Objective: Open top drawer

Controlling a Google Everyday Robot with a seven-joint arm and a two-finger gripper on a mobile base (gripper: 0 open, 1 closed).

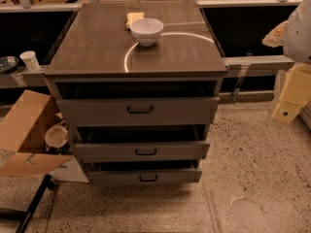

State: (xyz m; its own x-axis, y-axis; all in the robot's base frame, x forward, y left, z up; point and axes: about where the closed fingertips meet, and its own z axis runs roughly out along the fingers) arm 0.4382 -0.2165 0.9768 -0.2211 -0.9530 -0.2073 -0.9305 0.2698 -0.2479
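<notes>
A grey cabinet stands in the middle of the camera view with three drawers. The top drawer (97, 113) has the tallest front and a small black bar handle (140, 109) at its centre. Its front stands a little forward of the cabinet top, with a dark gap above it. The two shorter drawers (141, 151) below also stand slightly out. My gripper (287, 106) is at the right edge, a cream-coloured part of my arm. It is well to the right of the drawer and touches nothing.
A white bowl (146, 30) and a yellow sponge (134, 18) sit on the cabinet top (87, 52). An open cardboard box (26, 130) lies left of the drawers, with a black stand (34, 203) on the floor. A paper cup (30, 59) is on a ledge at the left.
</notes>
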